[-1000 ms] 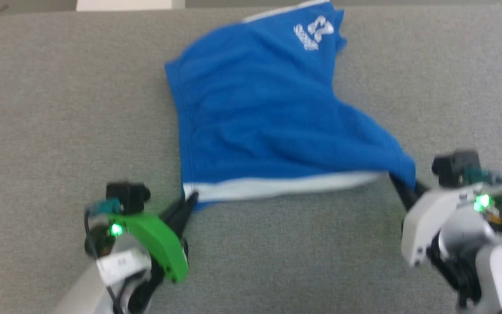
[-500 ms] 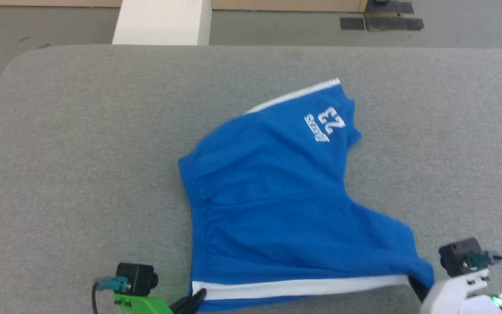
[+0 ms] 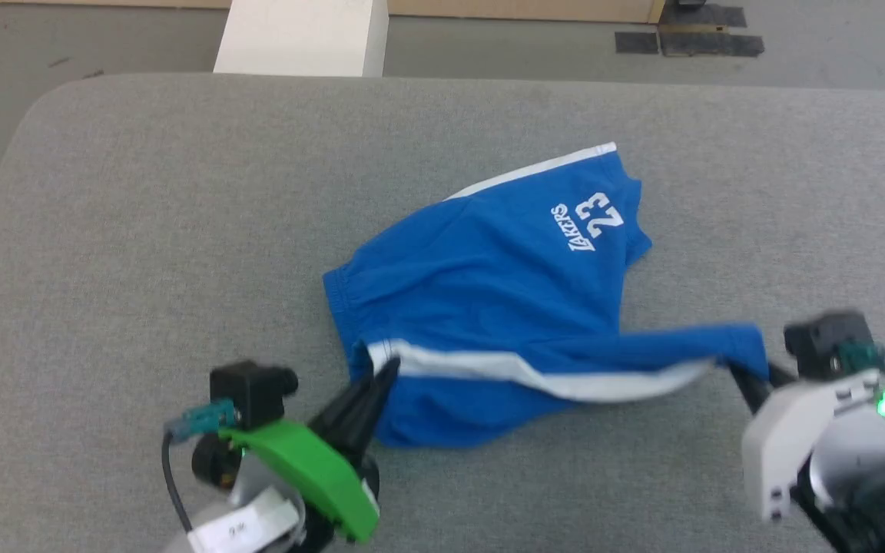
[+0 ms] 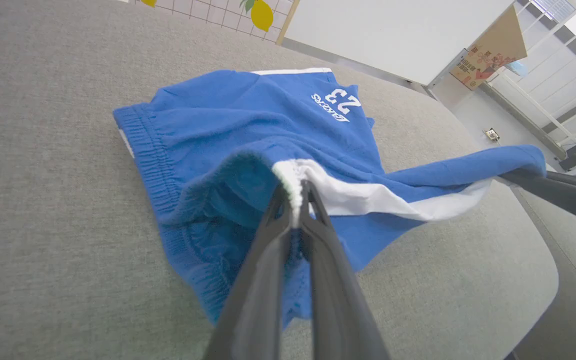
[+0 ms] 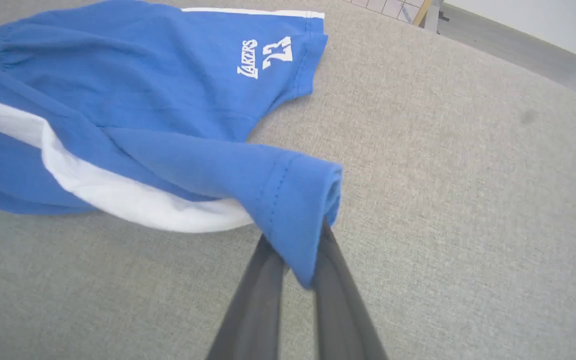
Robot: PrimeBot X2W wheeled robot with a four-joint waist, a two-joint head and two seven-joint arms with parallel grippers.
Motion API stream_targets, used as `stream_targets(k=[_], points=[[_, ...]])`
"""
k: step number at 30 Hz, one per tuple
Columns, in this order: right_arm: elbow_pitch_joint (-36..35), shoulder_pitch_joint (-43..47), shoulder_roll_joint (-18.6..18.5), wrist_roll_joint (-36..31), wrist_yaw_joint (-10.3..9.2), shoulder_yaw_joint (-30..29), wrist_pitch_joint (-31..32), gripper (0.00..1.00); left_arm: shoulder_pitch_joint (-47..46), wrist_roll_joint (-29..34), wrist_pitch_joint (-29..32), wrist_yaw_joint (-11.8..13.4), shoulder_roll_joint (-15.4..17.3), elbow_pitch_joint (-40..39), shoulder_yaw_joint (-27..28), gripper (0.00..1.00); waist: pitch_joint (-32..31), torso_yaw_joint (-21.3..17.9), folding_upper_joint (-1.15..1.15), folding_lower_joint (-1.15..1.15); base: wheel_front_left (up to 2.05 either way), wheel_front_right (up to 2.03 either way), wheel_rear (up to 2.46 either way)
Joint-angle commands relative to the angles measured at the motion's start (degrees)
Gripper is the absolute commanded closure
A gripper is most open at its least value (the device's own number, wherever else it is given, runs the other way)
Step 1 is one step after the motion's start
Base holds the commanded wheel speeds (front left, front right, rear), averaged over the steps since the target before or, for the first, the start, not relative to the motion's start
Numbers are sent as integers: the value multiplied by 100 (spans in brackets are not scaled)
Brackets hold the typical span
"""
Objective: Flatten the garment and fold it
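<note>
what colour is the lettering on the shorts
White, on the bright blue shorts; the lettering reads clearest in the right wrist view.

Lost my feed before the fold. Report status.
Left gripper, jaws shut on shorts at waistband stripe. Right gripper, jaws shut on leg hem, edge lifted. Shorts bunched, not flat. No obstruction on grey pad.

Cloth on cloth
You see the garment (image 3: 488,284) soft and matt, the worktop (image 3: 143,230) rough-woven, the fingers (image 4: 263,280) smooth dark plastic.

Grey fabric-covered table (image 3: 143,192), rounded corners; blue shorts (image 3: 488,284) rumpled near middle, far part resting flat.
</note>
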Motion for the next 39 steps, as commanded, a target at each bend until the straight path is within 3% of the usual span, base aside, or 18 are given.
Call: stream_targets(k=[1, 12, 26, 32, 39], points=[[109, -287, -73, -26, 19, 59, -62, 100, -213, 135, -111, -33, -65, 88, 52, 100, 98, 60, 0, 1, 0, 0, 0], [1341, -2373, -563, 112, 19, 552, -382, 100, -1354, 231, -764, -133, -573, 1211, 394, 100, 738, 329, 0, 1, 0, 0, 0], [3501, -4585, -706, 138, 19, 1505, -814, 100, -2368, 205, -1145, -248, -995, 2650, 542, 100, 1483, 591, 0, 1, 0, 0, 0], [4393, -5313, -688, 255, 19, 1796, -647, 100, -2702, 306, -1134, -286, -1132, 3014, 406, 100, 1677, 719, 0, 1, 0, 0, 0], [5315, -5834, -723, 705, 19, 2029, 77, 100, -2825, 354, -973, -357, -1234, 3106, 187, 100, 1753, 885, 0, 1, 0, 0, 0]])
